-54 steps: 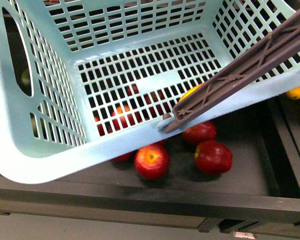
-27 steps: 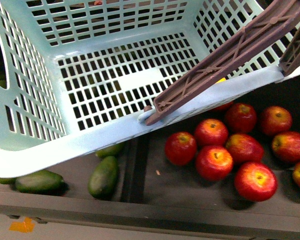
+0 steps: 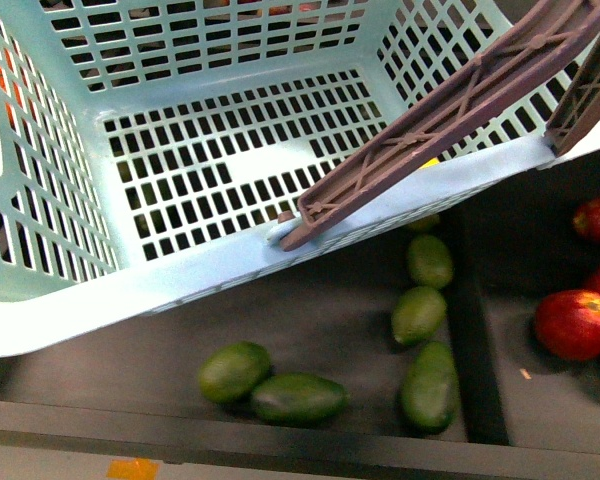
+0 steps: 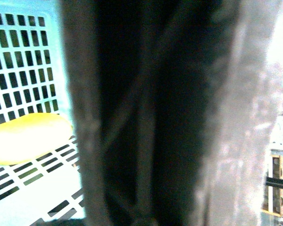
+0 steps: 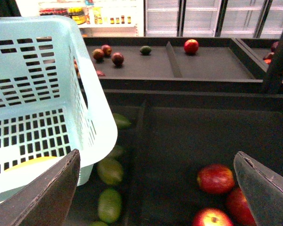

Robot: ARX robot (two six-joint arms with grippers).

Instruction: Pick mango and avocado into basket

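Right pincer (image 5: 156, 162) gapes wide, gripping nothing, just beside the basket (image 5: 96, 113); mango (image 4: 28, 136) lies inside the basket. Left pincer: cannot tell, the basket's brown handle (image 4: 146, 113) fills its view.

The right gripper (image 5: 156, 154) has 2 flat, dark grey, wedge-shaped fingers (image 5: 47, 197).

Dark bins (image 3: 330, 300) fill the front view, a divider (image 3: 477, 330) at four o'clock, pale floor (image 3: 40, 465) with an orange mark (image 3: 132, 467) at seven o'clock. Beyond them stand bright glass-door coolers (image 5: 203, 16) beside a stocked shelf (image 5: 85, 14).
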